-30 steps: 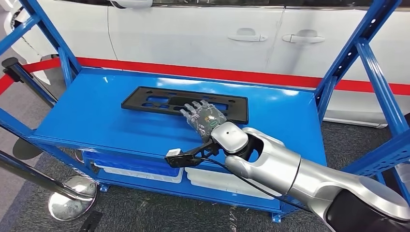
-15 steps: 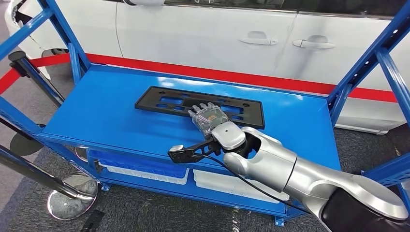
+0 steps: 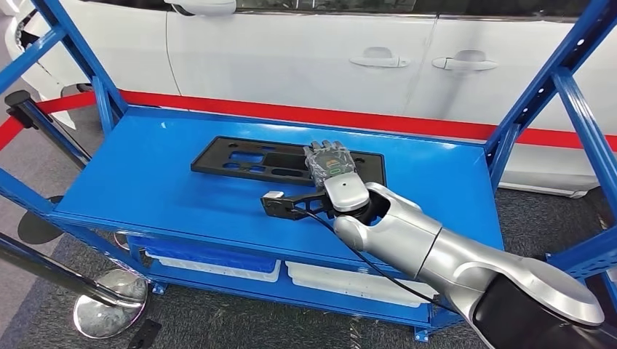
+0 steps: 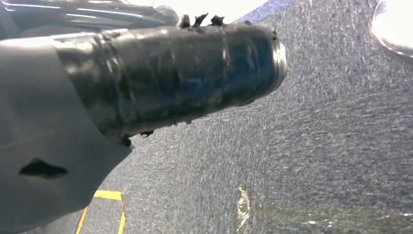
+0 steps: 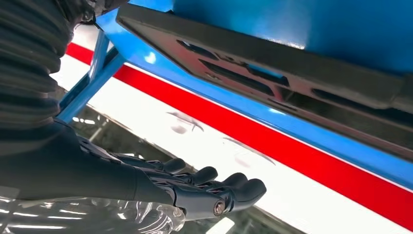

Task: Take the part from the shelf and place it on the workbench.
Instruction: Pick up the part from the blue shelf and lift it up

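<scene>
On the blue shelf (image 3: 145,182), the flat black part (image 3: 247,161) lies toward the back edge, its long side running along that edge. The right hand (image 3: 331,161) is over the part's right end with fingers stretched out and apart, seemingly gripping nothing, though contact is hard to judge. The left hand (image 4: 165,78) hangs above grey floor (image 4: 316,146); I cannot tell its state.

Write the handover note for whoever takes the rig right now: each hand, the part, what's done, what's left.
Right hand: over the right end of the part, fingers extended; the right wrist view shows them apart from the part, holding nothing.
Left hand: hanging over the floor; open or shut cannot be told.
Part: black plate, lying flat on the blue shelf.
Done: reach to the part.
Left: grip it, lift it, carry it to the workbench.
</scene>
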Available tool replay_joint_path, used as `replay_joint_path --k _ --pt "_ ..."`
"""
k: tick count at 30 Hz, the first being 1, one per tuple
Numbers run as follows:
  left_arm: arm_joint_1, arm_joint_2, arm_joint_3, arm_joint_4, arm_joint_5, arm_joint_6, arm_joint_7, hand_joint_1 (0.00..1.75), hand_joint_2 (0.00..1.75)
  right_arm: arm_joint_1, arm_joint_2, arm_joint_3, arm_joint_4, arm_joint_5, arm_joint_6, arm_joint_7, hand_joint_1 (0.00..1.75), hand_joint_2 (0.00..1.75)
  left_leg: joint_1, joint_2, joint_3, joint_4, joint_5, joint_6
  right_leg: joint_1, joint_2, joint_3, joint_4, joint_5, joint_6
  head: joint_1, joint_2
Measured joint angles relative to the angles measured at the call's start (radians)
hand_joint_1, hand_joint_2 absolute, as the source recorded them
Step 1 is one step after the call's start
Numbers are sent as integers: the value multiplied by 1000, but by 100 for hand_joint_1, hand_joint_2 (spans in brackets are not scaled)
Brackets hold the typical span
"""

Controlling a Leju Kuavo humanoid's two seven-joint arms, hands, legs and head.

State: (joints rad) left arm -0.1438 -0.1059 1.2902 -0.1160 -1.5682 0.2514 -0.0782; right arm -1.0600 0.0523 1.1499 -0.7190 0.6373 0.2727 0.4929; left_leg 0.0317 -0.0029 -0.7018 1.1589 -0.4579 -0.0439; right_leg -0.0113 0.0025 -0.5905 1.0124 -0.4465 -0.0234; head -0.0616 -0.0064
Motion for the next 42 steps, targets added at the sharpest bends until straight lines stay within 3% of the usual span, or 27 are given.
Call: replay_joint_path --k 1,3,7,8,10,12,13,14,16,18,20,22,24,26,28,30,32,33,37,39,41,42 --pt "-1 0 0 0 0 0 0 0 0 -2 1 -5 8 -3 6 1 0 175 0 0 29 -61 22 -2 -1 2 -2 8 -7 8 -2 0" --pt "-3 -1 0 0 -1 0 0 0 0 -5 6 -13 25 -11 27 5 0 175 -1 -2 59 -119 29 10 1 4 -6 19 -17 21 -4 0" --pt "-1 -3 0 2 -1 1 0 0 0 -7 9 -24 59 -28 116 12 0 175 -3 -4 66 -123 20 47 1 3 -12 38 -36 38 -2 0" --pt "-1 -4 0 2 -1 2 0 0 0 -8 9 -27 67 -31 142 12 0 175 -3 -3 69 -125 19 54 0 2 -28 72 -54 42 -1 0" --pt "-2 -4 0 2 -1 3 0 0 0 -7 9 -29 83 -40 186 12 0 175 -5 -3 74 -125 16 63 1 1 -90 191 -103 44 2 0" --pt "-2 -4 0 2 -1 4 0 0 0 1 8 -29 97 -49 221 12 0 175 -9 -3 79 -125 11 69 2 1 -149 285 -119 42 3 0" --pt "-1 -5 0 2 -1 4 0 0 0 4 8 -29 103 -53 235 12 0 175 -12 -3 82 -125 8 71 3 1 -156 284 -101 38 3 0" --pt "-1 -5 0 2 -1 4 0 0 0 6 7 -29 108 -57 247 12 0 175 -14 -4 87 -125 5 72 5 1 -145 246 -67 32 3 0" --pt "-1 -8 0 2 -1 5 0 0 0 5 6 -29 115 -63 261 12 0 175 -20 -5 95 -125 -1 71 13 1 -94 122 2 13 2 0" --pt "-2 -11 0 3 -1 7 -1 0 0 5 6 -29 118 -69 266 12 0 175 -22 -4 98 -126 -5 65 22 2 -56 39 24 1 1 0" --pt "-2 -13 0 3 -1 12 -6 0 0 6 3 -28 123 -75 266 12 7 175 -21 -3 99 -130 -5 55 25 2 -49 21 21 -2 2 0" --pt "-2 -15 0 3 -1 23 -23 0 0 8 -2 -28 126 -81 262 12 95 175 -20 -2 99 -125 -14 45 18 1 -36 6 25 -4 2 0" --pt "-2 -17 0 4 0 34 -48 0 0 11 -9 -29 129 -86 248 12 175 175 -18 -2 71 -61 -53 34 10 0 -21 -10 29 -10 0 0" --pt "-1 -17 0 4 3 39 -75 0 0 19 -19 -29 132 -91 221 13 175 175 -15 -2 10 58 -98 24 9 -1 -18 -12 28 -14 -2 0" --pt "2 -17 0 4 5 35 -102 0 87 28 -31 -29 134 -97 197 13 175 175 -10 -1 -25 109 -95 17 8 0 -18 -9 25 -13 -2 0" --pt "2 -16 0 4 7 26 -128 0 175 30 -42 -30 135 -101 183 12 175 175 -5 0 8 27 -31 12 5 3 -18 1 18 -8 -2 0" --pt "0 -16 0 4 10 17 -147 0 175 27 -51 -32 135 -103 174 12 175 175 -5 -1 59 -80 8 13 6 5 -22 17 7 2 -3 0" --pt "-1 -16 0 4 12 13 -155 0 175 25 -56 -33 135 -104 171 12 175 175 -6 -2 72 -108 12 17 7 5 -26 23 4 8 -3 0" --pt "-1 -16 0 5 18 -5 -180 0 175 18 -69 -38 131 -106 151 11 175 175 -7 -3 78 -122 12 45 9 8 -35 32 -4 24 -3 0" --pt "-3 -16 0 5 19 -14 -189 0 175 12 -74 -43 128 -107 138 9 175 175 -5 -1 82 -127 15 58 7 6 -64 98 -45 33 1 0" --pt "-5 -16 0 5 19 -18 -194 0 175 11 -77 -47 125 -111 126 7 175 175 -5 0 82 -128 14 64 5 5 -120 222 -101 39 5 0" --pt "-5 -16 0 5 19 -20 -197 0 175 12 -78 -47 123 -113 122 6 175 175 -6 0 82 -128 14 65 3 5 -144 272 -116 40 4 0"
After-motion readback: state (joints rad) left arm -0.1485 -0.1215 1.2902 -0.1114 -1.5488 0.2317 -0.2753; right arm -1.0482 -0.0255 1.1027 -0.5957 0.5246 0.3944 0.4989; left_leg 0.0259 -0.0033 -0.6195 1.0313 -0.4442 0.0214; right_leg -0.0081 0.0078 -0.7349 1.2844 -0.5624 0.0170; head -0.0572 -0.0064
